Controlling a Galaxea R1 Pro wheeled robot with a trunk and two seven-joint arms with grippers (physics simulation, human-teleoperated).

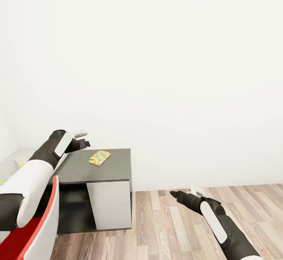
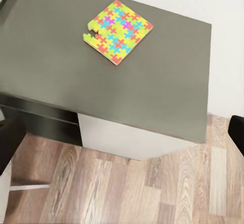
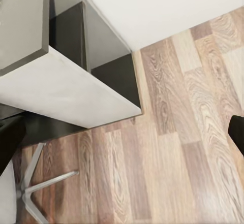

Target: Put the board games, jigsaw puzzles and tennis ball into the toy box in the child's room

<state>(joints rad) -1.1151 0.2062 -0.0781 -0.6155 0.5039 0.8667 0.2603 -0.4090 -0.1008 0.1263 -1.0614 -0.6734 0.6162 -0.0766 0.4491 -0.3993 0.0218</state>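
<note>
A jigsaw puzzle is noted lying flat near the far edge of the dark grey surface, beneath the spread, empty left claw; being thin, it could be pushed off during pickup.

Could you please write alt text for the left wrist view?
A colourful jigsaw puzzle lies flat on a dark grey desk, near the white wall. Below the desk top are its pale side panel and the wood plank floor.

jigsaw puzzle | multicoloured flat square | lying flat on dark grey desk, near back edge
</note>
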